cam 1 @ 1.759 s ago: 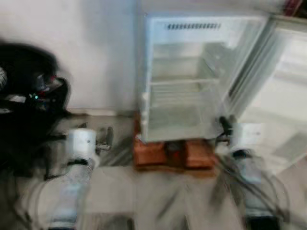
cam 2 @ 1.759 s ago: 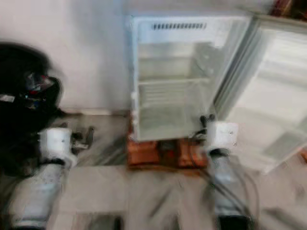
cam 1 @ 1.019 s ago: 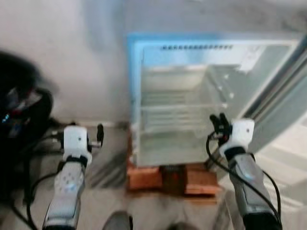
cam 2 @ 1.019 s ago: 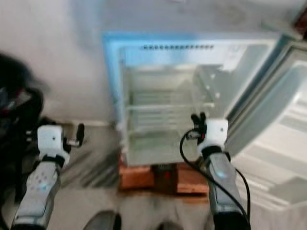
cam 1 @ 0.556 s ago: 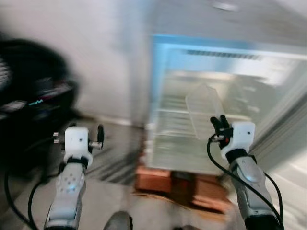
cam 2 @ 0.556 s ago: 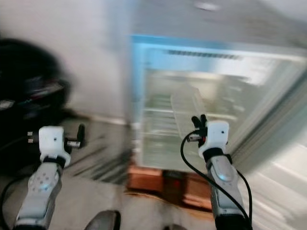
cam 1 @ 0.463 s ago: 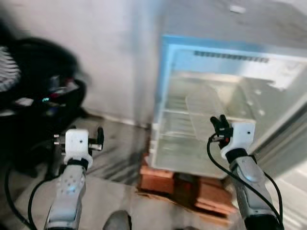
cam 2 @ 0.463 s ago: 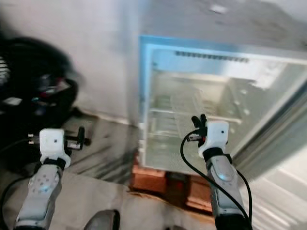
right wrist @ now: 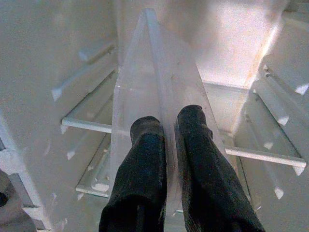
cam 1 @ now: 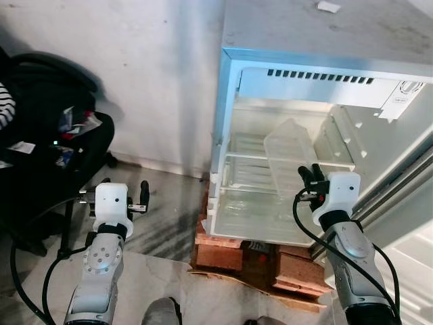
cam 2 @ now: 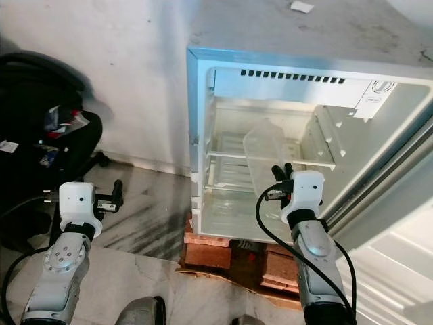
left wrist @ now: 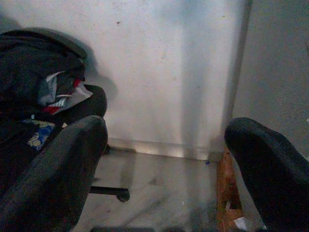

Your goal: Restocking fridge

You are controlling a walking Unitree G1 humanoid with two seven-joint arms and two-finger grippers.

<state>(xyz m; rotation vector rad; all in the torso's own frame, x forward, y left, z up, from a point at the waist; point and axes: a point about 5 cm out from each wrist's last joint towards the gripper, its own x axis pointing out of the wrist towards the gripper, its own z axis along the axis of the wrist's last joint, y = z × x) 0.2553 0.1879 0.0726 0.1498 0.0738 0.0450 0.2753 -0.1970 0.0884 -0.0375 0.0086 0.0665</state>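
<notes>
So the view has finally settled. A second ago everything was a smear while I walked up and swung round, and now the fridge (cam 1: 318, 135) sits sharp and close in front of me, door swung open off to my right. That means I'm in position and can get on with putting the part back in.

My right gripper (right wrist: 169, 145) is pinching the edge of a clear plastic tray (cam 1: 291, 152), fingers (right wrist: 145, 159) pressed on either side of its thin wall. The tray is tilted up and already pokes into the fridge cavity, above the white shelf (cam 2: 270, 159). I think it's a drawer or bin, hard to say since it's see-through against a white liner.

My left gripper (cam 1: 141, 196) is spread wide and carrying nothing, held out over the floor beside a black chair (cam 1: 47, 135).

Room-wise: side rails stick out on both inner walls, so the tray has to go in straight. The fridge stands on bricks (cam 1: 223, 254).
</notes>
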